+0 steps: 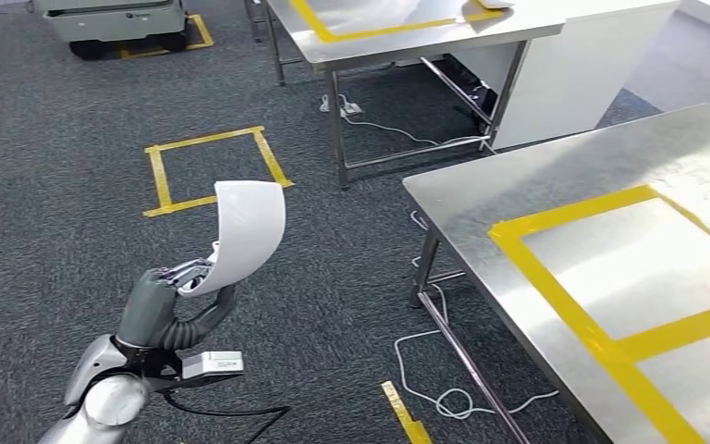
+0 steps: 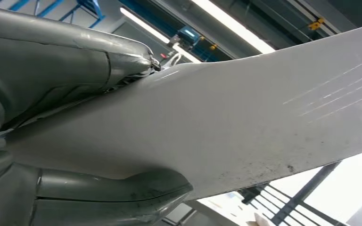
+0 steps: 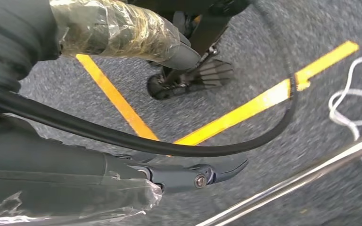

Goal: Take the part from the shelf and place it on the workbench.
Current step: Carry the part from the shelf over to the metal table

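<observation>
The fingers (image 2: 122,197) of the left hand (image 1: 168,301) are clamped around the lower end of the part (image 1: 245,233), a curved white sheet-like piece; in the left wrist view the thick thumb (image 2: 70,61) presses one face of it and the darker fingers press the other, so the piece is pinched between them. In the head view the left arm (image 1: 102,388) comes up from the lower left, bent, with the hand raised and the part standing upward out of the grasp, its top curling over; the part is held in the air above the grey carpet (image 1: 55,139), well apart from the near corner of the workbench (image 1: 481,180), whose steel top carries a rectangle of yellow tape (image 1: 564,305). A second steel table (image 1: 397,37) stands further back. A yellow tape square (image 1: 213,171) lies on the carpet beyond the held part; a white cable (image 1: 425,370) loops on the floor beside the workbench leg. The right hand (image 3: 136,174) hangs low over the carpet in the right wrist view, its fingers stretched out and grasping nothing; a black cable (image 3: 169,146) crosses in front of it.
</observation>
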